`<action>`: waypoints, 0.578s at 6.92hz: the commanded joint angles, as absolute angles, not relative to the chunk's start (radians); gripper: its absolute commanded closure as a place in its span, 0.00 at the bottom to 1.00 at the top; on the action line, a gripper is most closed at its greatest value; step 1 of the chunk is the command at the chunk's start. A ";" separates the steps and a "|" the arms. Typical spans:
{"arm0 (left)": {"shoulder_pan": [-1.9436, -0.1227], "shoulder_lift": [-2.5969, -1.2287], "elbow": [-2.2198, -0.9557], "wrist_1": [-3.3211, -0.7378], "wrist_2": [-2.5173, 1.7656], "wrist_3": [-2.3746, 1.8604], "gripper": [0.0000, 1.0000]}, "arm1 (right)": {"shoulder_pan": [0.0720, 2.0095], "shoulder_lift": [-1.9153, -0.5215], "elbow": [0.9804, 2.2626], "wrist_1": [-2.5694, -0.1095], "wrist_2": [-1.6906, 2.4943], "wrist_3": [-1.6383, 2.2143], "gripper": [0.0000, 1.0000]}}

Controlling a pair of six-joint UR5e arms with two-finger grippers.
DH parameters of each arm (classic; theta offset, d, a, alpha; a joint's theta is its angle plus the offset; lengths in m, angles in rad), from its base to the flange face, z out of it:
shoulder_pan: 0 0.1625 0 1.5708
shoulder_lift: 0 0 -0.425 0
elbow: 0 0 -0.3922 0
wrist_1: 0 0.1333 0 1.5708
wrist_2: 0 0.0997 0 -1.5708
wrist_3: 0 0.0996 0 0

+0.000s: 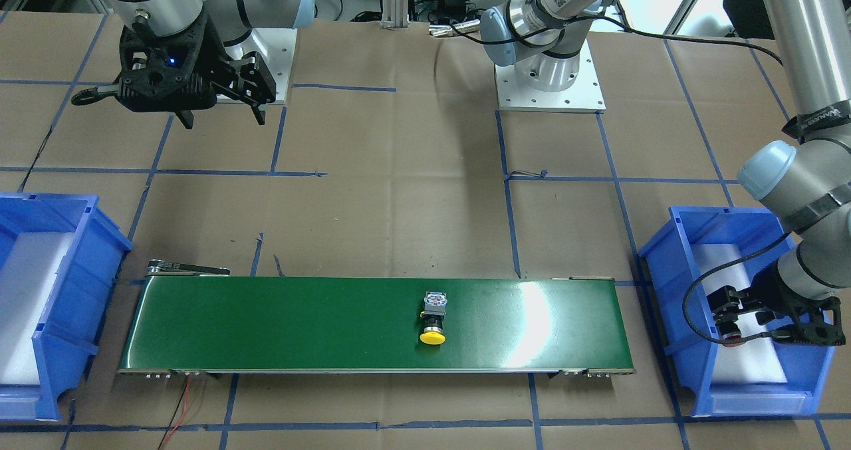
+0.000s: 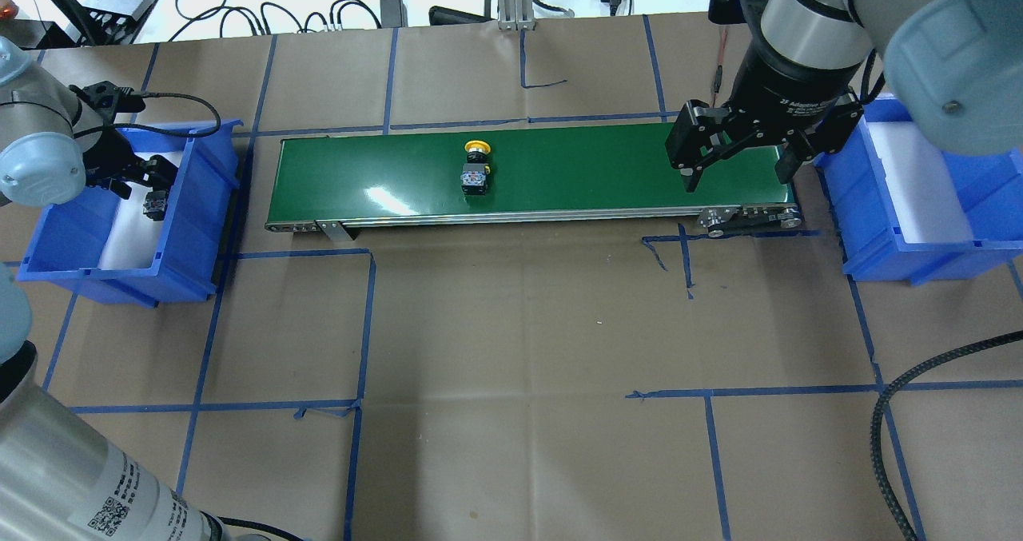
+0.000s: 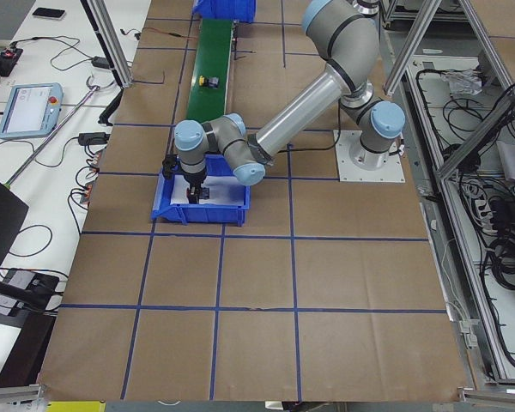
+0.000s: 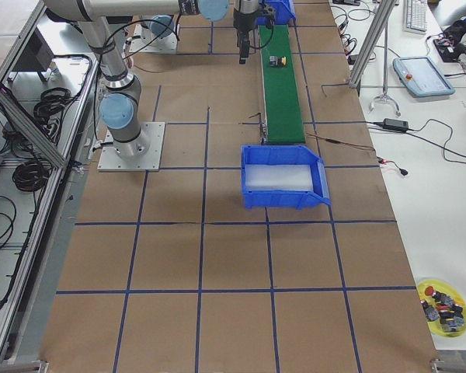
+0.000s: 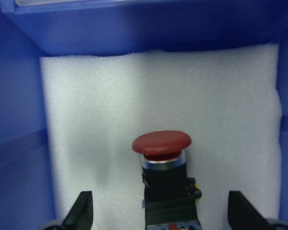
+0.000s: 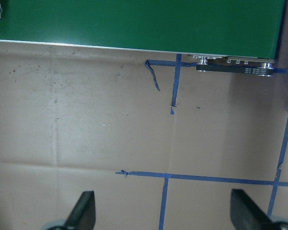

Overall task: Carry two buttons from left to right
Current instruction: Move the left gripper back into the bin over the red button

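1. The left gripper (image 1: 736,318) reaches down into the blue bin (image 1: 671,270) at the robot's left end of the table (image 2: 519,325). Its two fingers (image 5: 84,211) are spread wide apart.
2. The red button (image 5: 162,143) sits on the white foam (image 5: 158,91) lining that bin, directly between the spread fingers and touching neither. Its red cap faces the bin's far wall in the left wrist view, with the black switch body nearer the camera.
3. The yellow button (image 1: 433,318) lies on its side on the green conveyor belt (image 1: 286,324), a little toward the robot's left of the belt's middle. Its yellow cap points away from the robot and its grey-black body toward it. Nothing touches it.
4. The right gripper (image 2: 735,177) hangs in the air with its fingers parted and nothing between them (the right wrist view shows brown paper, blue tape (image 6: 201,178) and part of the green belt beneath it). It is on the robot's side of the belt's right-hand end, well apart from the yellow button.
5. A second blue bin (image 2: 879,205), also lined in white, stands just beyond the belt's right end, matching the one at the left.
6. The belt runs along the table between the two bins.
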State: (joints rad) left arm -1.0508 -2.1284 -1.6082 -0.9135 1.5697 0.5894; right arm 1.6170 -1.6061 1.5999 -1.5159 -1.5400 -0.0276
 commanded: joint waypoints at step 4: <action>-1.051 -2.137 -1.591 -0.907 1.569 0.589 0.88 | 1.615 -1.606 1.598 -1.519 -1.545 -0.028 0.00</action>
